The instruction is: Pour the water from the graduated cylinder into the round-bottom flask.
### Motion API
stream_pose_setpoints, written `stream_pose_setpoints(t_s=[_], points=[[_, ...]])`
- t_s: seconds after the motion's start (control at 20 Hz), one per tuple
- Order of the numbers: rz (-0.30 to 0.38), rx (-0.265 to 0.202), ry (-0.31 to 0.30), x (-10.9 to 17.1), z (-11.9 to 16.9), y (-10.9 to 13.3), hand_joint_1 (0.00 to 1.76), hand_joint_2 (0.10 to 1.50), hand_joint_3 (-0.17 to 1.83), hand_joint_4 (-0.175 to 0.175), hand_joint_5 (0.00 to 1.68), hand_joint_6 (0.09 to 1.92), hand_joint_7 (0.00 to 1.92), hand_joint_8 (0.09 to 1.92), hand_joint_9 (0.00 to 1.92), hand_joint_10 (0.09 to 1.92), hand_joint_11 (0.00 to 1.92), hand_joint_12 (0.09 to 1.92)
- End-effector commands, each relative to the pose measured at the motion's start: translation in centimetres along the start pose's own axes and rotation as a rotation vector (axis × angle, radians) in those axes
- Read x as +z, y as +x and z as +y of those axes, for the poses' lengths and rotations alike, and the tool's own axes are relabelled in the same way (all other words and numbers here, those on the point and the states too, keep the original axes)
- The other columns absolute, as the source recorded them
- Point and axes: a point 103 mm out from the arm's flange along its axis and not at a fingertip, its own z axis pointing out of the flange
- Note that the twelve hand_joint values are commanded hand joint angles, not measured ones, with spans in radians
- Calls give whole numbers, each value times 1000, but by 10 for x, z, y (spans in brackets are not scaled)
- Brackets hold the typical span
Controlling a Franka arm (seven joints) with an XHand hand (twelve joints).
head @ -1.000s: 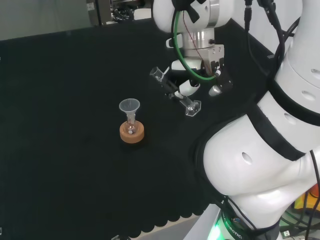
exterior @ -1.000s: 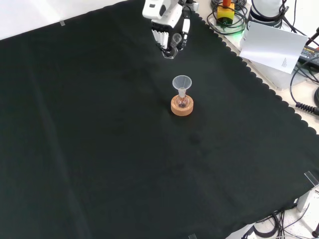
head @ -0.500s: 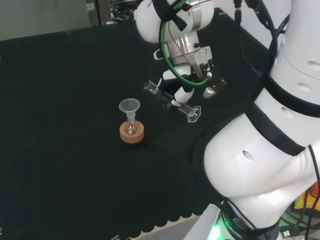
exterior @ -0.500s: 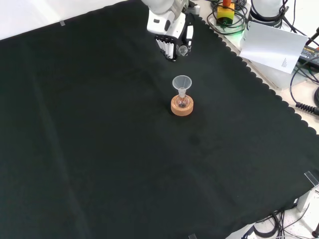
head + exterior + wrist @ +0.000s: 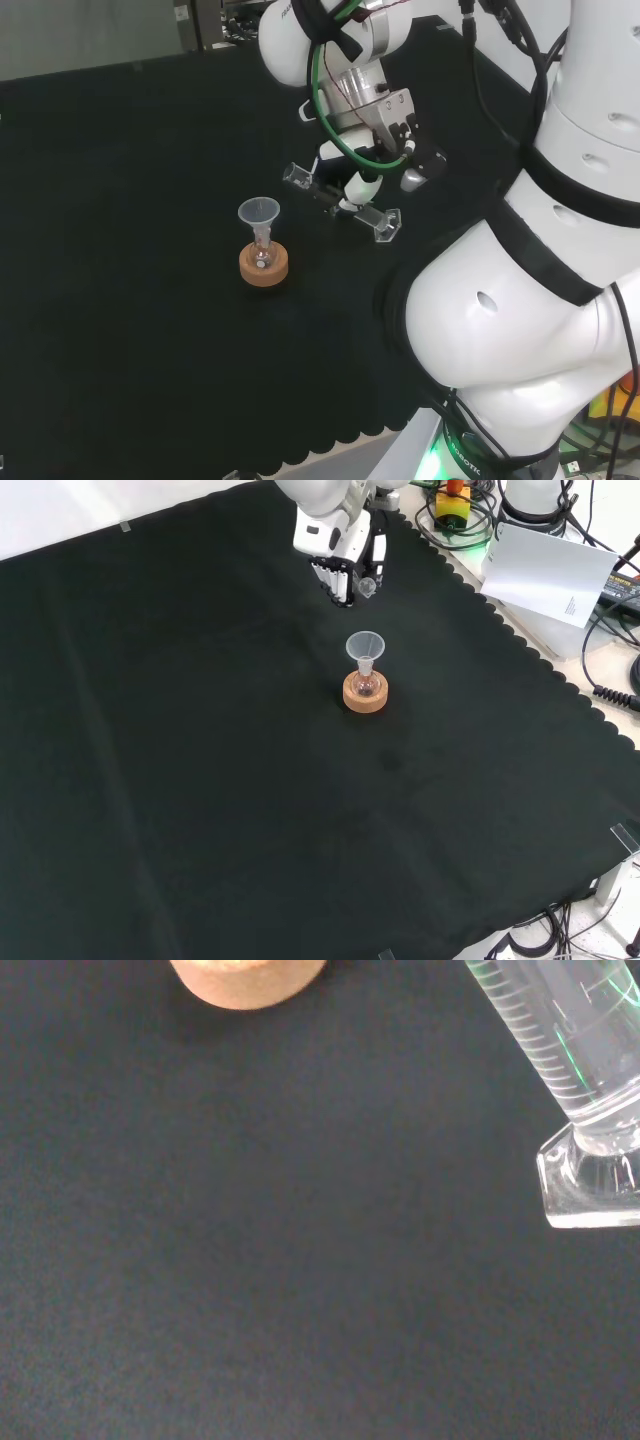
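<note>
Head view, left to right: round-bottom flask [image 5: 263,256] with funnel [image 5: 259,212] sits on its cork ring [image 5: 264,266], centre-left of frame on the tabletop [image 5: 120,300]. Graduated cylinder [image 5: 340,204] is right of it, held in the hand [image 5: 365,185], fingers curled round the tube. Since a second ago the hand has shifted left and tipped the cylinder flatter, mouth now near the funnel but short of it. Judging: approach nearly done, pour not started.

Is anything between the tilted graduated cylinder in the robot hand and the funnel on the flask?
Nothing visible: bare black cloth separates the clear graduated cylinder, held by the robot hand, from the clear funnel on the round-bottom flask.
</note>
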Motion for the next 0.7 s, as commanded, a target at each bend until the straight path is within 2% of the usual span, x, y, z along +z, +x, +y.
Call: stream_pose_setpoints(t_s=[0.05, 0.7], points=[[-79, 26, 103, -5, 9, 7, 1123, 1166, -5, -144, 896, 1138, 1090, 536, 1363, 132, 1290, 740], [-124, 36, 188, -12, 18, 13, 1124, 1165, -4, -146, 898, 1135, 1096, 526, 1368, 126, 1295, 735]])
